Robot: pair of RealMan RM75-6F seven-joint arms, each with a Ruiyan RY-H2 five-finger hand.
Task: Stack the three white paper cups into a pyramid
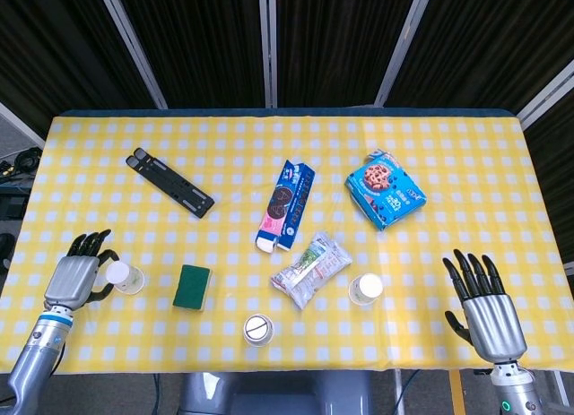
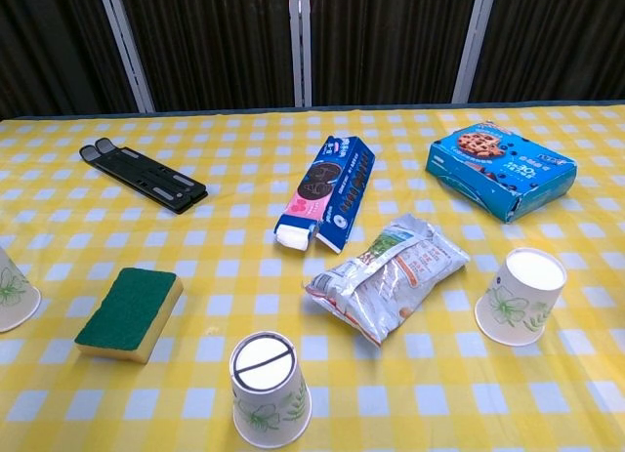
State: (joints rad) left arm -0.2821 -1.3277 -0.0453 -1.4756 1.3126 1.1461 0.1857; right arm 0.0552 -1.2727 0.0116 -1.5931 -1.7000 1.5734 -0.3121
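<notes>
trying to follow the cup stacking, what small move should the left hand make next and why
Probably close the left hand around the leftmost paper cup and lift it. Its fingers already sit beside that cup, though a firm grip is not clear from the head view. The other two cups stand apart near the front edge, and the right hand is open, away from them.

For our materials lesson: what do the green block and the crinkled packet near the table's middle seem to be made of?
Green block: likely a foam sponge, with a matte, rough green scouring top on a yellow porous base. Crinkled packet: probably thin plastic or foil film, glossy, with creases that catch the light.
</notes>
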